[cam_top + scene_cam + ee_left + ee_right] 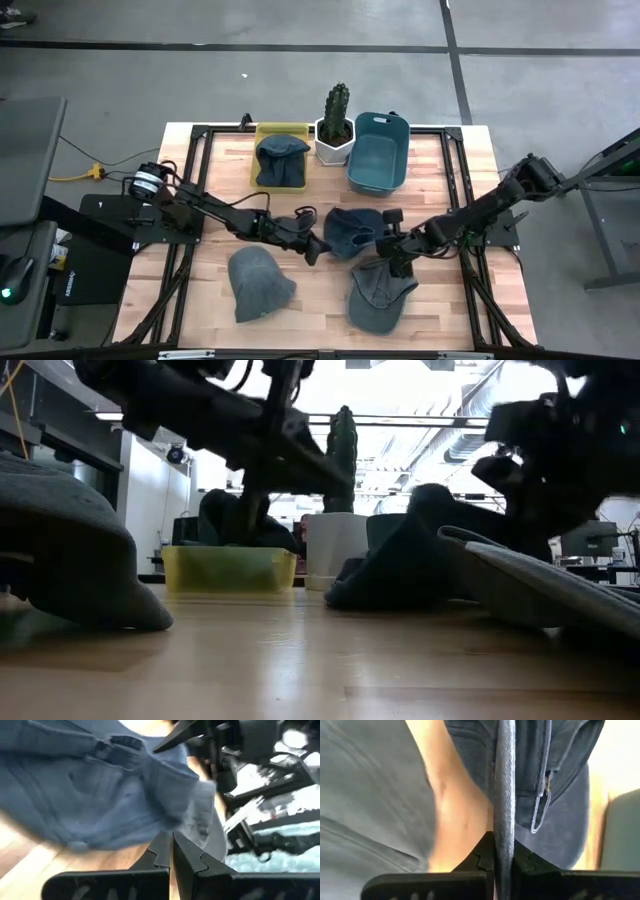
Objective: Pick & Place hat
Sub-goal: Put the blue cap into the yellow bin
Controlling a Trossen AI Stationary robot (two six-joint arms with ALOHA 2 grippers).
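High view, left to right. Grey beanie (260,282) lay on the wooden surface (200,300) at lower left of centre. Yellow bin (260,131) at upper centre held a dark hat (281,160). Left gripper (318,250) was clenched, empty, just beside the blue cap (352,230) at centre. Cactus pot (336,137) and teal bin (378,152) stood at upper centre. Right gripper (399,262) was grasping the edge of the blue cap at centre.
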